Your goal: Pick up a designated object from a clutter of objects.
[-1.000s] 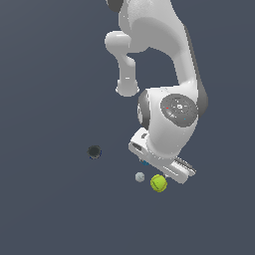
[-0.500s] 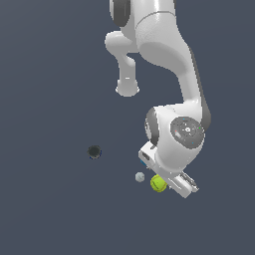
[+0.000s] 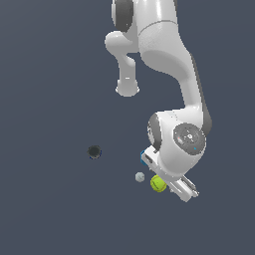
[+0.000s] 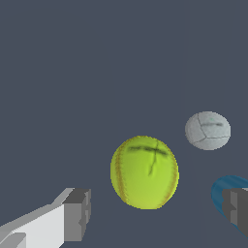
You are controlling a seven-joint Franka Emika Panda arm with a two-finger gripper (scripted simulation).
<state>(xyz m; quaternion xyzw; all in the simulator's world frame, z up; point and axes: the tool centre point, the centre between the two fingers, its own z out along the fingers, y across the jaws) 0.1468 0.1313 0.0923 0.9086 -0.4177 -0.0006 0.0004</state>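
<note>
The largest yellow-green tennis ball with pale seams does not show in either view; it is hidden or out of view. The yellow-green ball that shows (image 4: 144,172) has a dark streak and lies on the floor between my fingers, a little ahead of them. In the exterior view this ball (image 3: 158,184) sits just beside my hand. My gripper (image 4: 157,213) (image 3: 167,188) is open and empty, low over the floor, one finger (image 4: 76,214) on each side of the streaked ball.
A tiny grey-white ball (image 4: 208,130) (image 3: 140,177) lies close beside the streaked ball. A blue cup (image 4: 224,190) sits partly behind my other finger (image 4: 236,207). A dark round object (image 3: 94,151) lies apart toward the exterior view's left. The red-and-blue cube is not seen.
The arm has come down and shifted toward the exterior view's right, bringing the hand low beside the streaked ball. The balls and the dark object have not moved.
</note>
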